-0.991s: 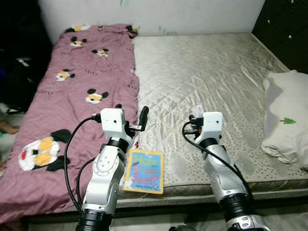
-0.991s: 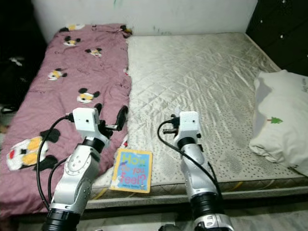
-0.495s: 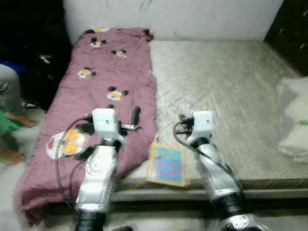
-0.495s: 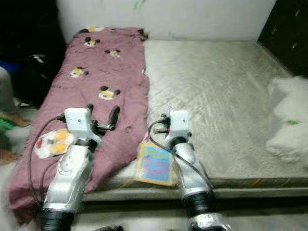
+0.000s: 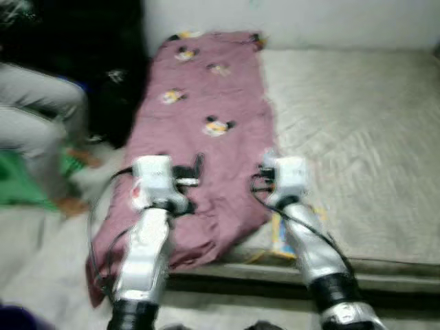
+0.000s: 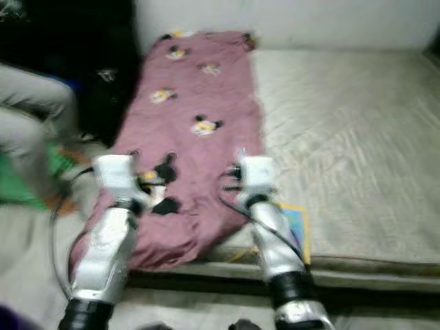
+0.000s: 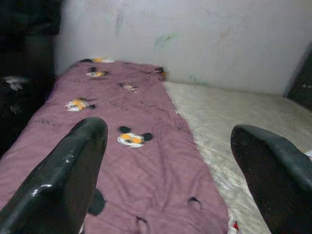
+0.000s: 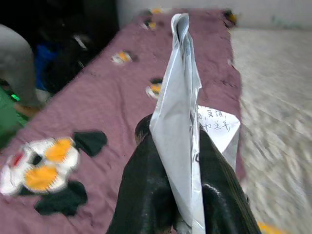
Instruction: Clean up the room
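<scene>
The bed takes up most of the scene: a bare quilted mattress with a long pink Mickey-print blanket laid down its left side, running from the wall toward the robot and drooping over the near edge. Off to the left on the floor there's a person's bent leg in grey trousers, with something green beside it. Everything's a bit blurry.

Both silver arms reach out over the near edge of the bed. The left gripper hangs above the blanket with its two fingers spread wide apart and nothing in between, just pink fabric beyond them.

A colourful kids' book lies flat at the mattress edge, partly hidden under the right arm.

The right gripper is the busy one. Its fingers are pinched tight on a folded silvery-white paper wrapper. The wrapper's long axis runs straight along the fingers, sticking out well past the tips to a narrow end pointing away from the wrist. Its lower part is sandwiched between the two pads, and a flap with small handwritten characters pokes out to one side. It's held above the blanket near the seam with the mattress.
</scene>
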`<state>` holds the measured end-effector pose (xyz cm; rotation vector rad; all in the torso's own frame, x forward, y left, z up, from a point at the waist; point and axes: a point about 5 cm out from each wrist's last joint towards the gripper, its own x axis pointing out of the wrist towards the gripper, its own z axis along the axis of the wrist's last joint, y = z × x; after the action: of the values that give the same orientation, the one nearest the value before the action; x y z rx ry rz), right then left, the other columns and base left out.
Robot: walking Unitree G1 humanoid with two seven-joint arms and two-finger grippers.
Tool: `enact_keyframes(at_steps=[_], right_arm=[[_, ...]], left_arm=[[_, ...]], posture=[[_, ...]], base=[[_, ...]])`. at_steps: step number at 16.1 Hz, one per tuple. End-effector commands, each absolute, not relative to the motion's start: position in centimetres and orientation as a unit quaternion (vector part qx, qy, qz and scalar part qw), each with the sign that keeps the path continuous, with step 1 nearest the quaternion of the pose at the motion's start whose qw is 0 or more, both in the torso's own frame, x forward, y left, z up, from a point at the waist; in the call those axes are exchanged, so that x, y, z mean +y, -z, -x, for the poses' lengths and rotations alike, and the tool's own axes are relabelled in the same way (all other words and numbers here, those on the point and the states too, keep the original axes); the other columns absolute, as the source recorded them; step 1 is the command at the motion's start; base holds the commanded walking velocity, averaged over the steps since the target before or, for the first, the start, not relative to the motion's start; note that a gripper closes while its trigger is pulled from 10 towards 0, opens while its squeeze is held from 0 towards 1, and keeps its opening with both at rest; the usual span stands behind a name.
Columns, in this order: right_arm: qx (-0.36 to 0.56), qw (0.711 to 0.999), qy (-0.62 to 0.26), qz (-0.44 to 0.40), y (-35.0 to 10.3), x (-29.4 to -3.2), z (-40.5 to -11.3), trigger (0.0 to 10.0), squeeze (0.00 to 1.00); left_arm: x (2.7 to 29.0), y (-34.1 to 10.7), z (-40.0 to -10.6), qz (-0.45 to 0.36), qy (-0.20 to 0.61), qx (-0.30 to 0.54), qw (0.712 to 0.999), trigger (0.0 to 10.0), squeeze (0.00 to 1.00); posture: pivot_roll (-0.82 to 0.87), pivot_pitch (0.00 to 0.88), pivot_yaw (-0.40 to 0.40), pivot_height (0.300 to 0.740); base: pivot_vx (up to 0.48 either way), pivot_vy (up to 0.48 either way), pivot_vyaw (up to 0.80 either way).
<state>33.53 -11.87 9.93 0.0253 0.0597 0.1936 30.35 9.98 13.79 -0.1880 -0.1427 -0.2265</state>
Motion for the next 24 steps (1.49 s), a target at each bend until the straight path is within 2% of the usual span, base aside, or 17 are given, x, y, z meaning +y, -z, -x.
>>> enact_keyframes(at_steps=[1, 8, 10, 12, 14, 17, 20, 24], right_arm=[[0.024, 0.994, -0.101, -0.017, -10.2, -11.4, -33.6, 10.0, 0.0], [0.024, 0.994, -0.104, -0.016, -10.2, -11.3, -33.7, 10.0, 0.0], [0.023, 0.994, -0.105, -0.014, -10.2, -11.3, -33.7, 10.0, 0.0], [0.022, 0.994, -0.106, -0.011, -10.3, -11.2, -33.7, 10.0, 0.0], [0.019, 0.994, -0.107, -0.005, -10.4, -11.4, -33.9, 10.0, 0.0], [-0.002, 0.994, -0.111, 0.012, -11.4, -11.2, -34.1, 10.0, 0.0], [-0.01, 0.993, -0.114, 0.02, -12.0, -11.3, -34.0, 10.0, 0.0], [-0.014, 0.992, -0.125, 0.03, -12.1, -11.2, -33.8, 10.0, 0.0]], left_arm=[[10.5, -13.8, -30.4, 0.092, 0.105, -0.071, 0.988, 10.0, 0.0], [10.4, -14.0, -30.5, 0.094, 0.108, -0.08, 0.987, 10.0, 0.0], [10.4, -14.0, -30.4, 0.085, 0.104, -0.081, 0.988, 10.0, 0.0], [10.5, -13.8, -30.3, 0.073, 0.105, -0.074, 0.989, 10.0, 0.0], [10.9, -14.2, -29.8, 0.018, 0.154, -0.072, 0.985, 10.0, 0.0], [12.2, -13.7, -29.8, -0.024, 0.157, -0.061, 0.985, 10.0, 0.0], [12.3, -13.1, -28.8, -0.046, 0.182, -0.045, 0.981, 10.0, 0.0], [12.2, -13.8, -28.5, -0.07, 0.173, -0.078, 0.979, 10.0, 0.0]], posture=[[-0.04, 0.107, 0.005, 0.74], [-0.04, 0.107, 0.006, 0.74], [-0.04, 0.11, 0.007, 0.74], [-0.04, 0.113, -0.002, 0.74], [-0.03, 0.12, -0.018, 0.74], [-0.02, 0.135, -0.025, 0.74], [-0.01, 0.17, -0.049, 0.74], [-0.02, 0.16, -0.045, 0.74]], base=[[0.0, 0.48, 0.0], [0.0, 0.431, 0.0], [0.0, 0.0, 0.23], [0.0, 0.0, 0.7], [0.0, 0.0, 0.8], [0.0, 0.0, 0.8], [0.0, 0.0, 0.8], [0.0, 0.0, 0.8]])
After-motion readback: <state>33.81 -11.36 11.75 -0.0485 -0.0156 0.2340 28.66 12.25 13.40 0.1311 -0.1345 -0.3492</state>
